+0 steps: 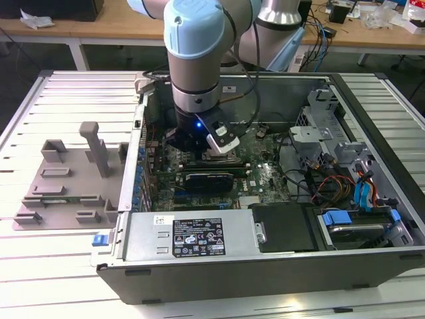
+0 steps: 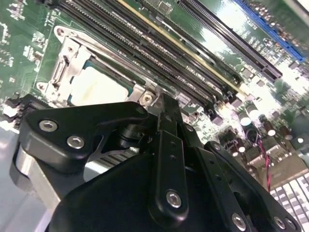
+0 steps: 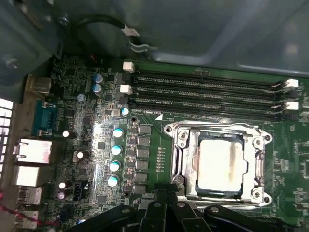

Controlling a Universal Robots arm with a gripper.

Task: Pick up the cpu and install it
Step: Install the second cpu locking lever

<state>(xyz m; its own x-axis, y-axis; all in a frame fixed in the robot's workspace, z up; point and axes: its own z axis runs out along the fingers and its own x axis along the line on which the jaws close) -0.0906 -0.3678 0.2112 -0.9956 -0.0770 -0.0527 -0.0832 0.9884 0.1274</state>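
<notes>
The cpu (image 3: pixel 219 164), a pale silvery square, lies flat inside the metal-rimmed socket frame (image 3: pixel 181 162) on the green motherboard; the second wrist view has the cpu (image 2: pixel 99 88) just beyond the gripper's tip. My gripper (image 3: pixel 161 207) hovers beside the socket, off the chip, with its black fingers (image 2: pixel 166 121) brought together and nothing between them. In the exterior view the gripper (image 1: pixel 194 143) is down inside the open computer case (image 1: pixel 265 266), over the motherboard's middle.
Long memory slots (image 3: pixel 207 89) run beside the socket. A row of capacitors (image 3: pixel 116 154) and rear ports (image 3: pixel 31 154) sit on its other side. A grey plastic tray with upright posts (image 1: pixel 66 179) lies on the table at the exterior view's left. Cables and drive bays (image 1: pixel 345 179) fill the case's right.
</notes>
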